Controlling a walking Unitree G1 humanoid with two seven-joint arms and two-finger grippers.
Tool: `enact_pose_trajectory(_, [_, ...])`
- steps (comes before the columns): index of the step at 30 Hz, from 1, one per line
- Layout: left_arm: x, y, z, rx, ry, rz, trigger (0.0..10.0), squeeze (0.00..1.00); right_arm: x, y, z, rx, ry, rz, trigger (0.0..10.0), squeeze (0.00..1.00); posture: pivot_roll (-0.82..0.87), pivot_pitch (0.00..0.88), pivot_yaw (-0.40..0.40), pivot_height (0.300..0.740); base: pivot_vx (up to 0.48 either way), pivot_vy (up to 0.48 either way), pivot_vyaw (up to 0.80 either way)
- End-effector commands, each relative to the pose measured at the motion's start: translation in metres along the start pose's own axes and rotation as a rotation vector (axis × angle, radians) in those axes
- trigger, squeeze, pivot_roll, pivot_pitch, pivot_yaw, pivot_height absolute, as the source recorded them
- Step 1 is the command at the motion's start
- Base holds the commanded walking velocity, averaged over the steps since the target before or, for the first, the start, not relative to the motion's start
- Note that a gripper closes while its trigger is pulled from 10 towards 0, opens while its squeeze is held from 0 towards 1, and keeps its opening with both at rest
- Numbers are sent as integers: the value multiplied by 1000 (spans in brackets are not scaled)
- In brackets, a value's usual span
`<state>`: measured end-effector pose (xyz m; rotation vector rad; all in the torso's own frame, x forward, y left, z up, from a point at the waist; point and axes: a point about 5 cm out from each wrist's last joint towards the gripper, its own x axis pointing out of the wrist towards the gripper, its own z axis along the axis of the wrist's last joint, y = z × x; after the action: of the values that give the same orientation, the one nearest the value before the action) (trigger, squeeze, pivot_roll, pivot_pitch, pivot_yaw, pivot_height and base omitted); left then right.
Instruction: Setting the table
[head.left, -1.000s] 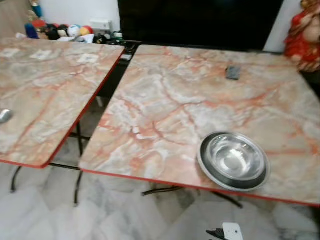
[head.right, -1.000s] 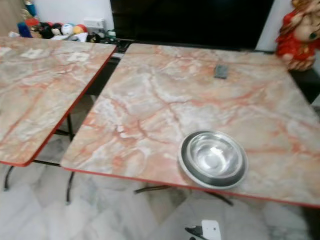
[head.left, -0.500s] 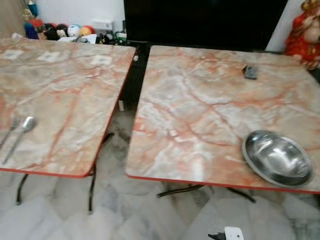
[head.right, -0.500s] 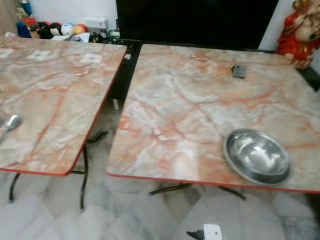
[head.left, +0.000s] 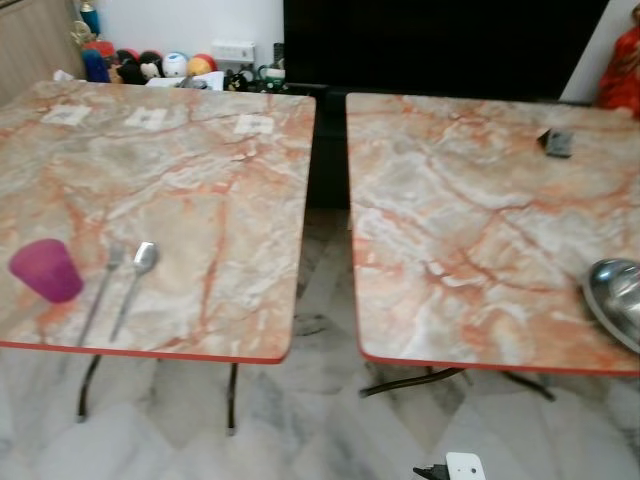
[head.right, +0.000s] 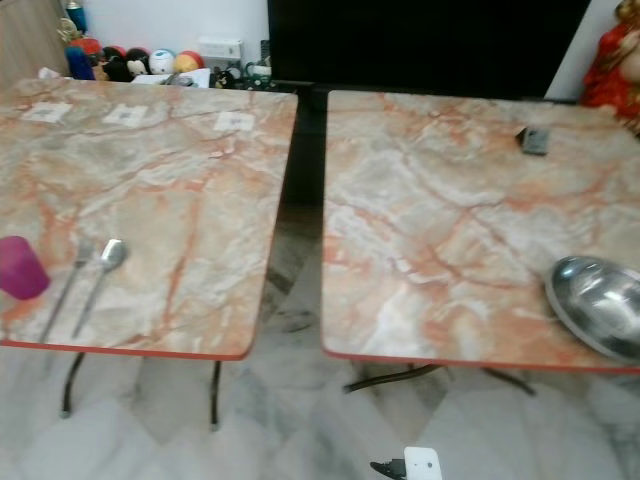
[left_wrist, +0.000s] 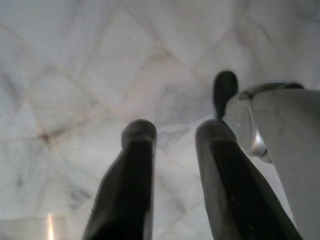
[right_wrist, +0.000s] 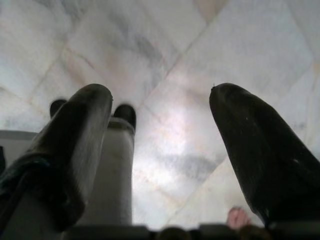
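A purple cup (head.left: 46, 270), fork (head.left: 97, 298) and spoon (head.left: 134, 286) lie on the left table (head.left: 200, 190). A steel bowl (head.left: 617, 300) sits on the right table (head.left: 470, 220). Both the left gripper (left_wrist: 175, 131) and the right gripper (right_wrist: 161, 102) hang over the floor (left_wrist: 75, 75), fingers apart.

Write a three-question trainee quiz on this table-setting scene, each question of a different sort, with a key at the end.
1. True or false: the purple cup stands on the same table as the steel bowl.
2. Multiple choice: what lies right beside the spoon on the left table? A) a knife B) a fork C) a plate
3. Fill in: the small dark object lies near the ___ edge of the right table.

Key:
1. False: the cup is on the left table, the bowl on the right one.
2. B: the fork lies between the cup and the spoon.
3. Far.
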<state>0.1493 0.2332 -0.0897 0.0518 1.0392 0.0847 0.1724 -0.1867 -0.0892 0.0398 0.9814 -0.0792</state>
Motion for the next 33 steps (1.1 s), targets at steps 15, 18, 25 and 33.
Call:
enact_pose_trajectory(15, [-1, 2, -5, 4, 19, -2, 10000, 0, -1, 2, -7, -7, 21, 5, 10000, 0, -20, 123, -32, 740, 0, 461, 0])
enact_pose_trajectory(18, [-1, 3, -4, 3, 19, -1, 10000, 0, -1, 2, -7, -8, 23, 6, 10000, 0, -20, 123, -32, 740, 0, 461, 0])
enact_pose_trajectory(25, [-1, 5, -4, 3, 19, 2, 10000, 0, -1, 2, -8, -9, 25, 7, 10000, 0, -19, 124, -31, 740, 0, 458, 0])
enact_pose_trajectory(33, [-1, 4, -4, 4, 17, 2, 10000, 0, -1, 2, -7, -8, 16, 6, 10000, 0, -17, 113, -29, 740, 0, 458, 0])
